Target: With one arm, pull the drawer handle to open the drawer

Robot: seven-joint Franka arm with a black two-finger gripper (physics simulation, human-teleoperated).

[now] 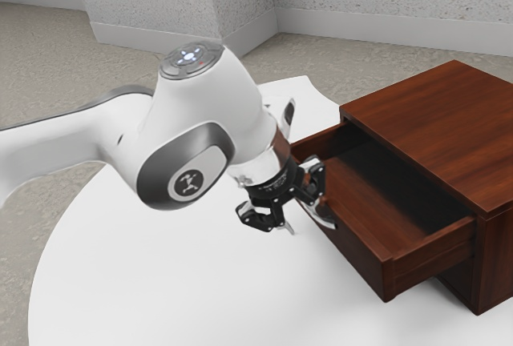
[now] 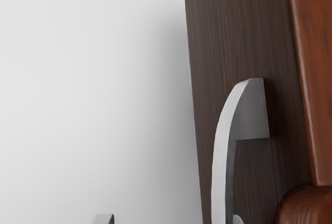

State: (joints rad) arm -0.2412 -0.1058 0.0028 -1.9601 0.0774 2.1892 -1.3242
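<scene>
My pincer (image 1: 286, 203) hangs released, fingers spread, just at the front of the drawer (image 1: 377, 210). The drawer stands pulled well out of the dark wooden cabinet (image 1: 449, 114) on the white counter (image 1: 160, 282). The grey handle (image 2: 231, 146) (curved, fixed to the drawer's front) sits just beside my hand.

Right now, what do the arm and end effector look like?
Glossy white rounded-shell arm, silver-grey joint bands, grey side cap with a small black logo, round grey top disc with pale lights. Black angular end effector, white lettering on its collar.
</scene>
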